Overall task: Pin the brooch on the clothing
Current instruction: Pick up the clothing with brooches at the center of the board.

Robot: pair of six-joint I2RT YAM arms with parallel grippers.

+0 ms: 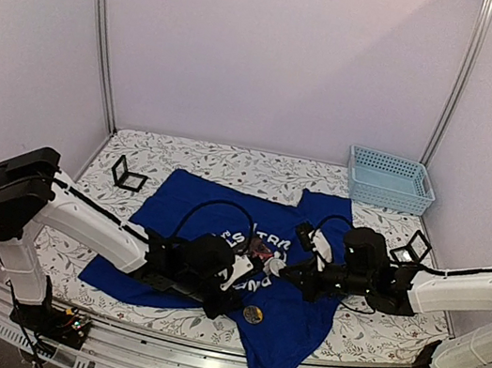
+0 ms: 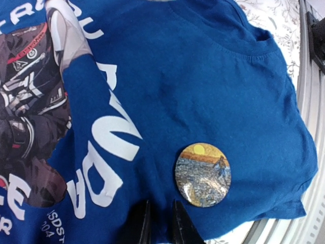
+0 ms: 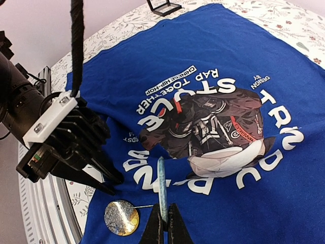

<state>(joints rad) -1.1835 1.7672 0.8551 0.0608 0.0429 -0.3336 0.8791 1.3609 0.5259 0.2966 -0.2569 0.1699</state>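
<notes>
The clothing (image 1: 195, 204) (image 2: 203, 76) (image 3: 228, 46), a royal-blue T-shirt, lies flat on the table with its round print (image 3: 213, 127) face up. A round brooch (image 1: 253, 314) (image 2: 203, 174) (image 3: 121, 217) with a painted sunset field rests on the shirt near the collar. My left gripper (image 1: 223, 302) (image 2: 161, 201) hovers just beside it, fingers a narrow gap apart with only blue cloth showing between them. My right gripper (image 1: 277, 268) (image 3: 164, 205) is shut on a second round brooch (image 3: 162, 178), held edge-on above the lettering, with a thin pin sticking out sideways.
A light-blue basket (image 1: 390, 179) stands at the back right of the floral table (image 1: 231, 162). Small black stands sit at the left (image 1: 126, 174) (image 3: 163, 7) and right (image 1: 416, 245). The metal rail (image 2: 310, 127) of the table's near edge runs close to the shirt's collar.
</notes>
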